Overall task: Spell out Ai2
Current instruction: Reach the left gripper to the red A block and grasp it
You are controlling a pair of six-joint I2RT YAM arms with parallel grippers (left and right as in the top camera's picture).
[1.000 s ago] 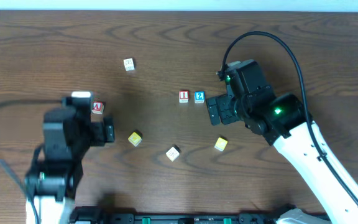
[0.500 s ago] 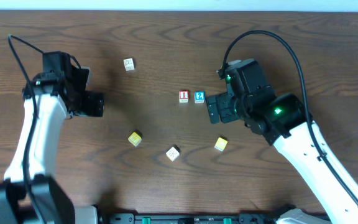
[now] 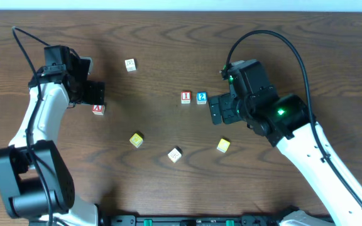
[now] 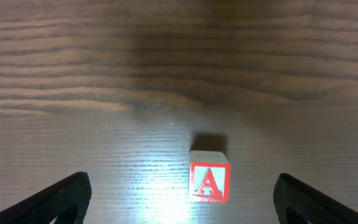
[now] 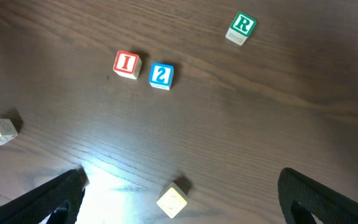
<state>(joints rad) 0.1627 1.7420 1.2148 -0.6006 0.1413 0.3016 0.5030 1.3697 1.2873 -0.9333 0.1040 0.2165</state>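
The red "A" cube [image 3: 97,109] sits on the table at the left. My left gripper [image 3: 95,95] is open just beyond it. In the left wrist view the "A" cube [image 4: 209,176] lies on the wood between the open fingers [image 4: 182,198], a little right of centre, untouched. The red "I" cube [image 3: 185,96] and blue "2" cube [image 3: 201,97] stand side by side mid-table. They also show in the right wrist view, the "I" [image 5: 127,64] left of the "2" [image 5: 161,75]. My right gripper [image 3: 215,112] is open and empty just right of them, its fingers [image 5: 179,182] wide apart.
A green "R" cube [image 5: 242,27] shows only in the right wrist view. A pale cube [image 3: 130,64] sits far back. Two yellow cubes [image 3: 136,139] [image 3: 223,145] and a pale cube [image 3: 175,154] lie nearer the front. One of the yellow cubes lies below my right fingers.
My left arm has swung from the front left toward the far left, covering the "A" cube half a second ago; the cube now shows again, unmoved. The right arm has not moved.
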